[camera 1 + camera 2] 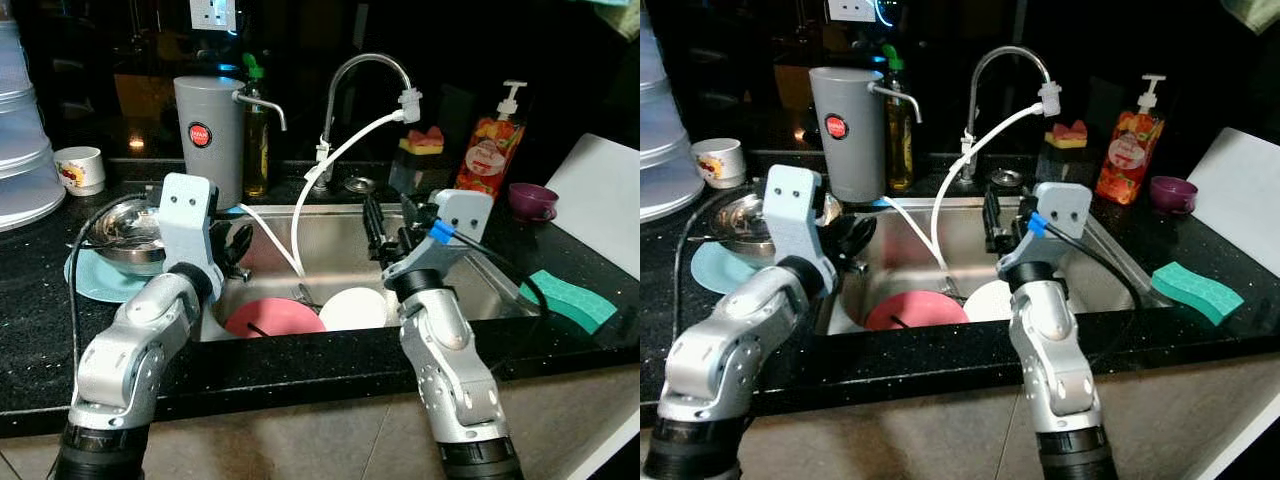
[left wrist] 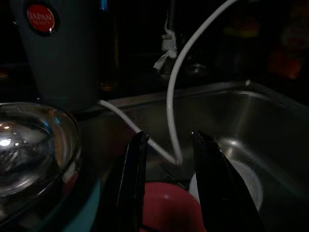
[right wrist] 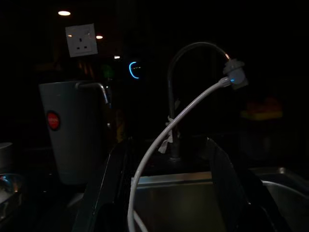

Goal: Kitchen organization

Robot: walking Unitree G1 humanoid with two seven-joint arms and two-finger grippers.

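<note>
Sink (image 1: pixel 480 262) of steel holds a pink plate (image 1: pixel 275 317) beside a white plate (image 1: pixel 353 308), seen from the head. Left wrist: left gripper (image 2: pixel 169 186) parted, empty, above them. Right wrist: right gripper (image 3: pixel 164 193) wide open, empty, facing the faucet (image 3: pixel 176 96).

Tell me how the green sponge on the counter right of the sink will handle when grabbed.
The green sponge looks soft and foamy, so it will probably squash under the fingers and weigh little. Lying flat on the black counter, it shouldn't roll or tip. Its wavy edge suggests it may bend rather than stay stiff when lifted.
</note>
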